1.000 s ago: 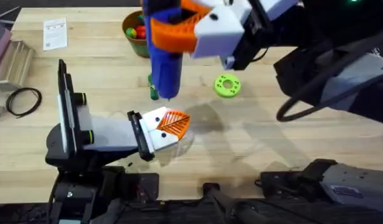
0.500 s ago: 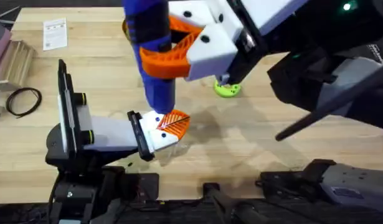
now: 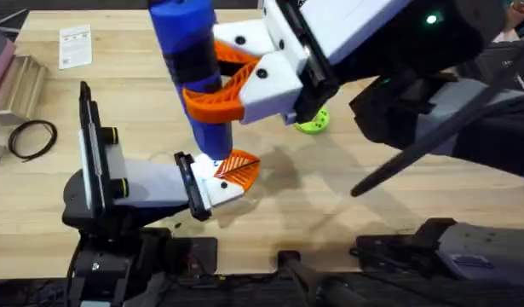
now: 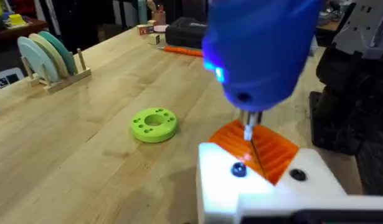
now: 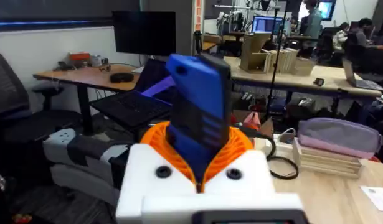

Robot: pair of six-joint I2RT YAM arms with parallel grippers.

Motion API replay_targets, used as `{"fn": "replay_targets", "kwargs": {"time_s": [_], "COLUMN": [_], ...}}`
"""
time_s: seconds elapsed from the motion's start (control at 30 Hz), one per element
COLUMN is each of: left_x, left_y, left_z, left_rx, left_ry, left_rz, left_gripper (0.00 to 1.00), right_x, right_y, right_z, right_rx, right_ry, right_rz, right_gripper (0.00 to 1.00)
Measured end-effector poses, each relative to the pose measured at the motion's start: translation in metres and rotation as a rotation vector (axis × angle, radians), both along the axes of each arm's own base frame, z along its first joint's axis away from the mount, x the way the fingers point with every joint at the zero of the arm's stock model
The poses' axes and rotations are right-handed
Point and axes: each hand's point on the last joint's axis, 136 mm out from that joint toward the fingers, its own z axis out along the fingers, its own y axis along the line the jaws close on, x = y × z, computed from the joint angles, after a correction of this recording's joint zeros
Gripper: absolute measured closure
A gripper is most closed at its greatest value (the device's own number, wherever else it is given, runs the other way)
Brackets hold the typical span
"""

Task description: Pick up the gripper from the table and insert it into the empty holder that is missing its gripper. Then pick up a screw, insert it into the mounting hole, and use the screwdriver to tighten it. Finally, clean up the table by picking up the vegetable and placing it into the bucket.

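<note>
Table [image 3: 389,213] is light wood, both arms over its middle. Right claw [image 3: 244,81] is clenched around the screwdriver [image 3: 189,68], holding it upright with the bit down over the holder [image 3: 212,189]. Left arm lies low on the table; the left claw [image 3: 223,179] is clenched. The holder is white, and the gripper [image 3: 238,167], orange and ribbed, is already seated in it. In the left wrist view the bit [image 4: 247,130] sits just above the orange ribs, near a dark mounting hole [image 4: 238,170]; a blue light glows on the driver body. Doing this well likely means keeping the bit vertical, centred on the screw head, and pressing lightly so it won't slip. Green disc [image 3: 313,119] lies beside, untouched. Paper slip [image 3: 75,45] has print, unreadable; no brands legible.
</note>
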Motion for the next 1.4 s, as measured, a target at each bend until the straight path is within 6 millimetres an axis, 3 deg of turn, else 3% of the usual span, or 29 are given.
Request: {"fn": "replay_targets", "kwargs": {"time_s": [0.63,0.93,1.4], "left_x": [0.000,0.000,0.000], "left_y": [0.000,0.000,0.000], "left_z": [0.000,0.000,0.000], "left_rx": [0.000,0.000,0.000], "left_ry": [0.000,0.000,0.000], "left_rz": [0.000,0.000,0.000], "left_gripper": [0.996,0.996,0.996], "right_x": [-0.007,-0.001,-0.001], "right_y": [0.007,0.013,0.013], "right_z": [-0.005,-0.017,-0.017], "right_rx": [0.008,-0.014,-0.015], "right_ry": [-0.040,-0.016,-0.015], "right_rz": [0.019,0.019,0.019], "right_gripper": [0.979,0.979,0.979]}}
